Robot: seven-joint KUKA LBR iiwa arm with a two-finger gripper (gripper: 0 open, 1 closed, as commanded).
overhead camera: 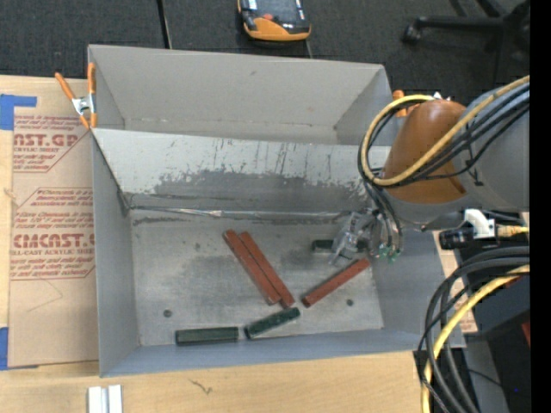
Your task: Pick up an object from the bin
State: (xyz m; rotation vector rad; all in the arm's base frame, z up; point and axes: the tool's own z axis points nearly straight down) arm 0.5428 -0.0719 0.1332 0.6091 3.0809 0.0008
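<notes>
Approach step, I'd say: gripper (355, 241) sits low at the bin's (172, 265) 3 o'clock, with a red stick's (334, 284) top end just at its 6. Can't tell how open it is or if it holds anything. Next: settle squarely across that stick.

My thick grey arm (508, 144) comes in from the right and bends down and leftward. A rounded orange cover (426, 157) caps my wrist, and yellow and black cables (370, 144) loop around it (one loop swings wide on the left side). More of these cables trail away at the lower right. Beneath the cover my small metal jaws hang low, angled down and slightly left.
</notes>
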